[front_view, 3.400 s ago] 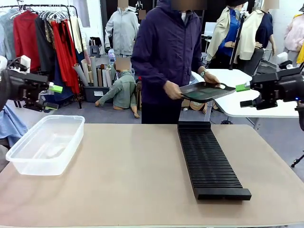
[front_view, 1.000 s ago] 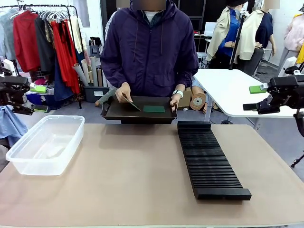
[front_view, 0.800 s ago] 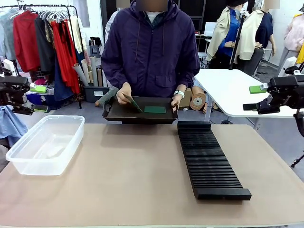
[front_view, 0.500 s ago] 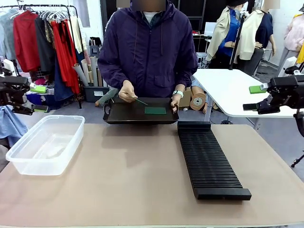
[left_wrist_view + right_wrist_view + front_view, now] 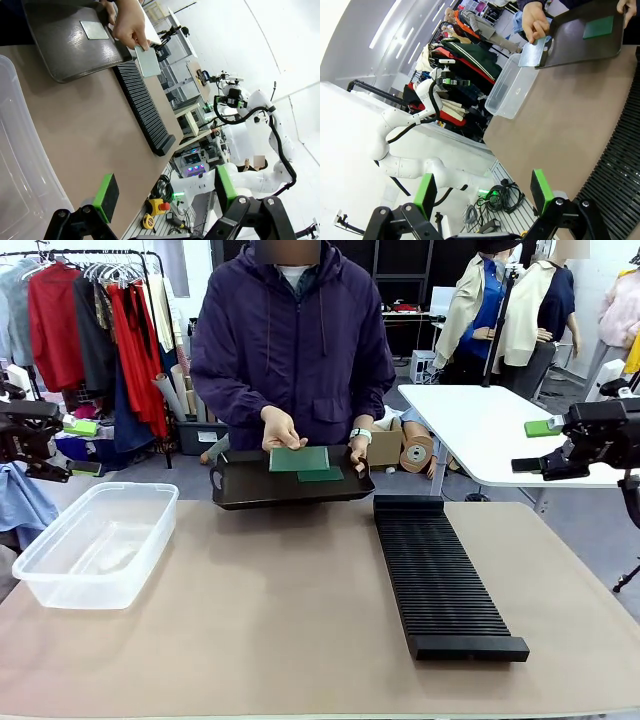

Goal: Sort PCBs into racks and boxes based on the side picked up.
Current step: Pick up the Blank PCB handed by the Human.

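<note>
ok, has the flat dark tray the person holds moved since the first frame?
Yes. The flat dark tray went left: it was tilted above the far end of the long black ribbed rack, now it's level and left of that rack.

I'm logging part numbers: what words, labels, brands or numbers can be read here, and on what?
No text is legible.
Thin green circuit board in the person's hand: any print too small to read.
Second green circuit board on the flat dark tray: nothing readable.
Long black ribbed rack, clear plastic tub: no labels seen.
</note>
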